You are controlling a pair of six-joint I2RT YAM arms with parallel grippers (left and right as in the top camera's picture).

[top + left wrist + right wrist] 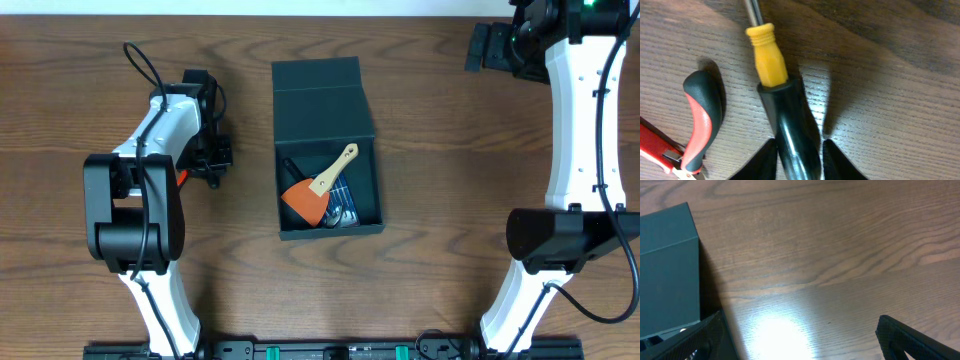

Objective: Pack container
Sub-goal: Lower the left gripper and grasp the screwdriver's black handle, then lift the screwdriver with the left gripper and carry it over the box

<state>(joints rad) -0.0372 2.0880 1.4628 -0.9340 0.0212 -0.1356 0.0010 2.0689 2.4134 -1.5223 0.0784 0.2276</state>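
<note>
**Step in hand: gripping the screwdriver to pack it**

The container (pixel 322 105) sits open, a wooden-handled scraper (pixel 322 190) inside. Left of it, the left gripper (pixel 799 145) points down at the table, jaws seemingly pinched on the screwdriver (pixel 785 115) handle, with pliers (pixel 700 120) lying just beside. The next move likely calls for a lift and a carry over to the box. Well right of the container, the right gripper (pixel 800 340) hangs spread wide and empty.
</note>
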